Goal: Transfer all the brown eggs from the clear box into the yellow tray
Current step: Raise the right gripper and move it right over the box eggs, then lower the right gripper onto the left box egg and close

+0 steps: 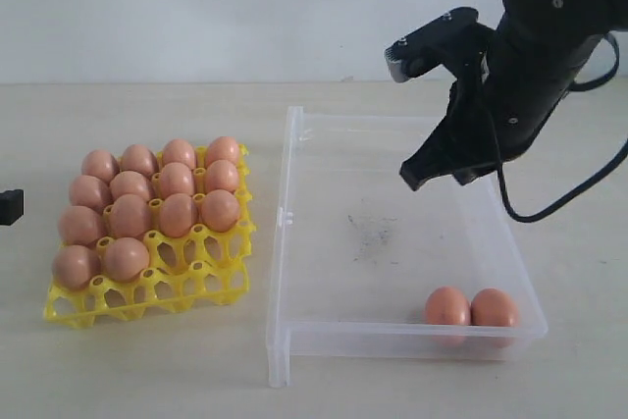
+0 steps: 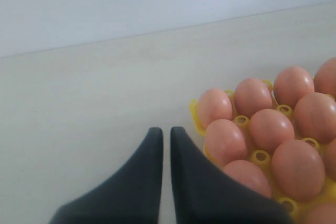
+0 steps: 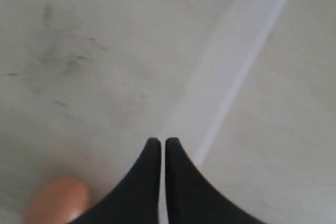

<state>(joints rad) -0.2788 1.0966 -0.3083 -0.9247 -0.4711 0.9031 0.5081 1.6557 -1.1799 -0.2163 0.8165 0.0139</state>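
Two brown eggs (image 1: 446, 307) (image 1: 494, 308) lie side by side in the near right corner of the clear box (image 1: 294, 336). The yellow tray (image 1: 211, 282) on the left holds several brown eggs (image 1: 177, 215), and its front row of cups is bare. My right gripper (image 1: 435, 173) hangs shut and empty above the box's right part, well above the two eggs. One egg (image 3: 56, 200) shows blurred beside the right gripper (image 3: 162, 141) in the right wrist view. My left gripper (image 2: 166, 130) is shut with nothing in it, beside the tray's eggs (image 2: 226, 141); only a dark tip (image 1: 10, 206) shows at the exterior view's left edge.
Faint dark specks (image 1: 373, 235) mark the box floor. The pale tabletop (image 1: 137, 370) runs around tray and box. The right arm's black cable (image 1: 549, 208) loops beside the box's right wall. A plain white wall stands behind.
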